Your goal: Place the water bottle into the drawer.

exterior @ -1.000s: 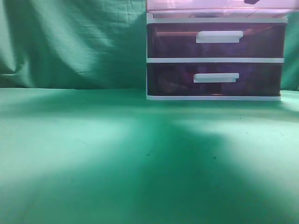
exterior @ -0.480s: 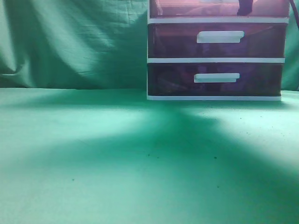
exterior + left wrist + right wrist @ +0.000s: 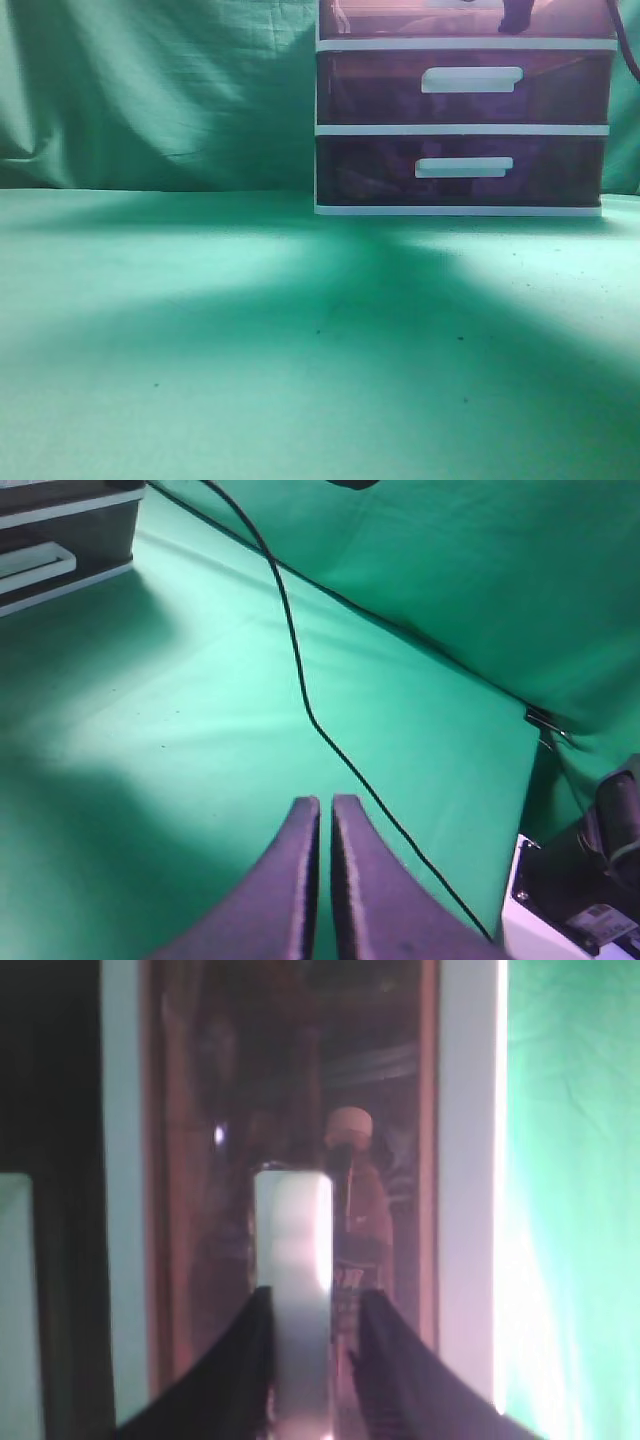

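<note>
The drawer [image 3: 400, 20] is the top one of the white-framed unit, with a reddish-brown front, and it sits pushed in. In the right wrist view its front [image 3: 190, 1160] fills the frame. The water bottle [image 3: 352, 1160] shows dimly through the front, inside the drawer. My right gripper [image 3: 312, 1295] straddles the white bar handle [image 3: 292, 1260]: the left finger is against it and a gap shows at the right finger. It appears as a dark shape at the drawer front in the exterior view [image 3: 515, 15]. My left gripper [image 3: 320, 802] is shut and empty above the green table.
Two darker drawers [image 3: 460, 88] [image 3: 460, 168] sit below the top one. A black cable [image 3: 300, 680] runs across the green cloth. Robot hardware [image 3: 570, 910] stands at the table's edge. The unit's lower part shows in the left wrist view [image 3: 60, 530].
One second ago the top drawer stood pulled out. It has since been pushed in flush with the frame, and the right gripper stays at its handle.
</note>
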### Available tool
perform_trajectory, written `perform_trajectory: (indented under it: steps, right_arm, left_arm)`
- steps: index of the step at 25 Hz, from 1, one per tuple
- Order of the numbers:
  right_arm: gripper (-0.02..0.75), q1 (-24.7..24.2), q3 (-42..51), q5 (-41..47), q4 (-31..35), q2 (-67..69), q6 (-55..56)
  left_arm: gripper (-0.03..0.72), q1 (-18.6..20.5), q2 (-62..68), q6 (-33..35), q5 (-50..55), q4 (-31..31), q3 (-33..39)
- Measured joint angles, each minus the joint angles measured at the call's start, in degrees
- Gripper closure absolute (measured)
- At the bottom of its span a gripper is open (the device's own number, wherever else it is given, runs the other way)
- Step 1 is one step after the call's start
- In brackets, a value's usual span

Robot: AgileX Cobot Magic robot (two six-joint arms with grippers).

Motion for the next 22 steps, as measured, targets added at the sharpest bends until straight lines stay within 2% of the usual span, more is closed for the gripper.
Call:
perform_trajectory:
  steps: [3,11,15,19,22]
  right_arm:
    - [0.421,-0.3,-0.2,2.1,0.0,-1.0,6.0]
    - [0.429,1.0,-0.7,20.3,1.6,-8.1,18.1]
    - [0.429,4.1,-0.7,29.2,3.0,-12.9,24.2]
    - [0.429,8.6,-0.7,41.4,8.2,-19.6,25.6]
    - [0.614,11.0,-0.8,50.4,13.5,-24.7,26.6]
  left_arm:
    - [0.688,0.0,0.0,0.0,2.1,0.0,0.0]
    - [0.688,0.0,0.0,0.0,10.6,0.0,0.2]
    - [0.688,0.0,0.0,0.0,10.9,0.0,0.2]
    - [0.688,0.0,-1.6,-1.2,10.6,0.0,0.2]
    - [0.688,0.0,-6.2,-1.4,10.1,0.0,0.4]
